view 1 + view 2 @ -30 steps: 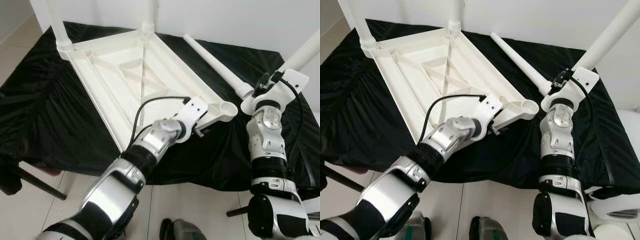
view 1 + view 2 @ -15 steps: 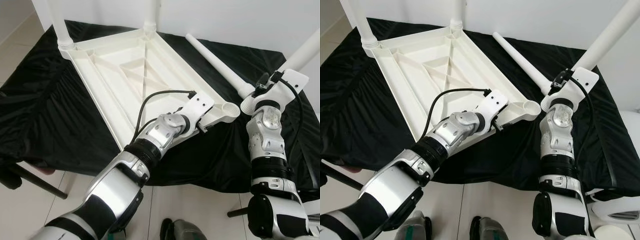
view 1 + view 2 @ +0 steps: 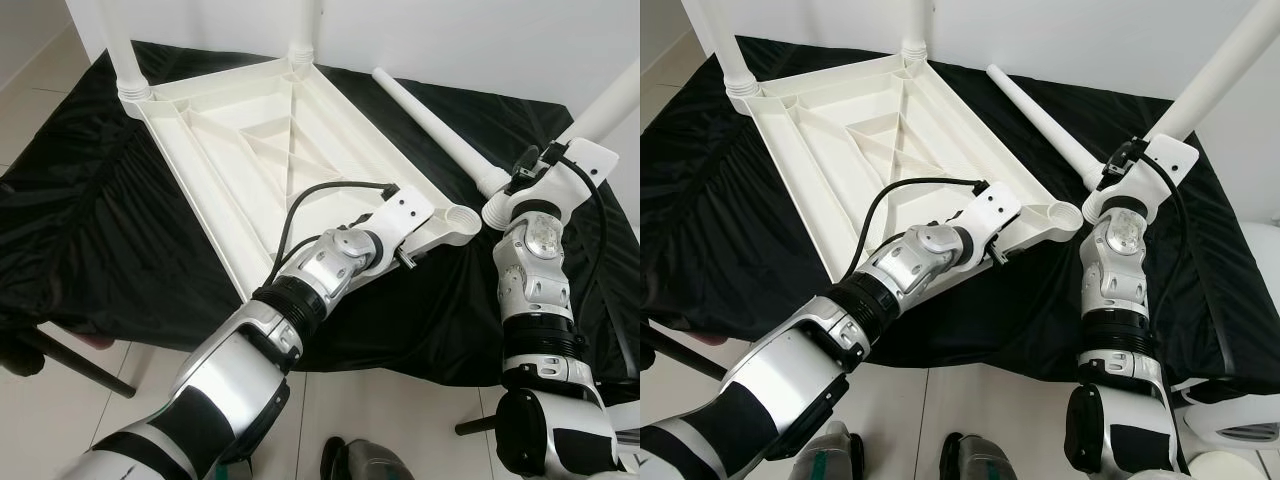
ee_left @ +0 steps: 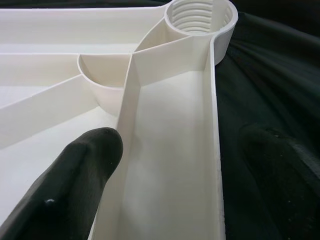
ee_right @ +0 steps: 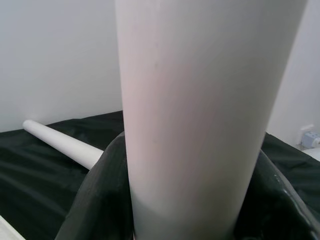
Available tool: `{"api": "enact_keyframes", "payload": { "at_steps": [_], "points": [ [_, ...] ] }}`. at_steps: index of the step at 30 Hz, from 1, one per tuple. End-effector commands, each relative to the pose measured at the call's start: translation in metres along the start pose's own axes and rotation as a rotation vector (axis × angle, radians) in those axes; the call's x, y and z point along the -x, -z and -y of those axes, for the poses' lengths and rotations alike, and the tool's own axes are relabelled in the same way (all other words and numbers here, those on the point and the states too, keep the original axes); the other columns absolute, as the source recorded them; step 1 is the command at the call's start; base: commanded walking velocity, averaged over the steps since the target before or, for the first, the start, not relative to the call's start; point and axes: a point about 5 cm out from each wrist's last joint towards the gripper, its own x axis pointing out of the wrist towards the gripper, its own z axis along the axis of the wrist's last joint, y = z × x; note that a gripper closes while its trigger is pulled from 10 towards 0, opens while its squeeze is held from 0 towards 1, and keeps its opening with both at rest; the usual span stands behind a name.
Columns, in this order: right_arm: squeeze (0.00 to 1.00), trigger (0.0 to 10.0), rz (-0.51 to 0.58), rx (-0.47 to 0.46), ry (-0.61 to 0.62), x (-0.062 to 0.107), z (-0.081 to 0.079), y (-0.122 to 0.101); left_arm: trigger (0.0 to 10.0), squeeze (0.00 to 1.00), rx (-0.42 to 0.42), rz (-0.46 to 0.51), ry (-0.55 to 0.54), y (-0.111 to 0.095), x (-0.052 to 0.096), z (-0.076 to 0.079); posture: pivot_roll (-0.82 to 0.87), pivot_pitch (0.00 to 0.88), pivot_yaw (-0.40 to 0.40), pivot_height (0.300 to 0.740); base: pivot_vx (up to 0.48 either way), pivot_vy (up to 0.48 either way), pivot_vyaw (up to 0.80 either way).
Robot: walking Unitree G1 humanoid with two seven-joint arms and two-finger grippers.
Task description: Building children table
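Hands: our left hand (image 4: pixel 165 165) straddles wide the tabletop (image 3: pixel 250 150) rim; our right hand (image 5: pixel 170 200), at three o'clock, clamps a leg (image 5: pixel 200 100).

White wall (image 3: pixel 470 40), pale tiled floor (image 3: pixel 60 420), black-draped surface (image 3: pixel 90 220).

black-draped table (image 3: pixel 90 230) | upturned white tabletop (image 3: pixel 250 150) | loose white leg (image 3: pixel 435 135)
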Motion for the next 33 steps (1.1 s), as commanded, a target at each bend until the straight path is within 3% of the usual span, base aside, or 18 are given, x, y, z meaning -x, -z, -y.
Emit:
{"api": "enact_keyframes", "payload": {
  "at_steps": [1,8,13,14,15,16,20,22,33],
  "points": [
    [0.00,10.0,0.010,0.001,0.003,0.001,0.000,-0.002,10.0,0.00,0.030,0.016,0.268,-0.023,-0.025,0.091,0.03,0.099,-0.048,0.740,0.000,0.000,0.00],
    [0.00,10.0,0.012,0.002,0.004,0.002,0.000,-0.003,10.0,0.00,0.007,-0.045,0.261,-0.012,-0.027,0.093,0.03,0.096,-0.045,0.740,0.000,0.000,0.00],
    [0.00,10.0,0.014,0.006,0.008,0.002,0.003,-0.003,10.0,0.00,0.006,-0.038,0.260,-0.013,-0.027,0.093,0.03,0.093,-0.043,0.740,0.000,0.000,0.00],
    [0.00,10.0,0.016,0.015,0.021,0.001,0.008,-0.004,7.5,0.00,0.023,-0.029,0.264,-0.013,-0.026,0.092,0.03,0.093,-0.044,0.740,0.000,0.000,0.00],
    [0.00,10.0,0.018,0.022,0.030,0.000,0.012,-0.004,7.5,0.00,0.037,-0.023,0.266,-0.013,-0.026,0.092,0.03,0.093,-0.044,0.740,0.000,0.000,0.00],
    [0.00,10.0,0.021,0.031,0.041,-0.003,0.017,-0.005,5.3,0.00,0.041,-0.025,0.264,-0.013,-0.026,0.091,0.03,0.094,-0.044,0.740,0.000,0.000,0.00],
    [0.00,10.0,0.027,0.042,0.060,-0.007,0.025,-0.008,4.5,0.00,0.034,-0.033,0.263,-0.010,-0.026,0.090,0.03,0.095,-0.043,0.740,0.000,0.000,0.00],
    [0.00,10.0,0.033,0.047,0.065,-0.008,0.027,-0.010,0.0,0.00,0.032,-0.030,0.275,-0.008,-0.025,0.090,0.03,0.094,-0.041,0.740,0.000,0.000,0.00],
    [0.00,10.0,0.035,0.054,0.073,-0.008,0.031,-0.011,0.0,0.00,0.007,-0.037,0.325,0.004,-0.019,0.086,0.03,0.097,-0.040,0.740,0.000,0.000,0.00]
  ]
}}
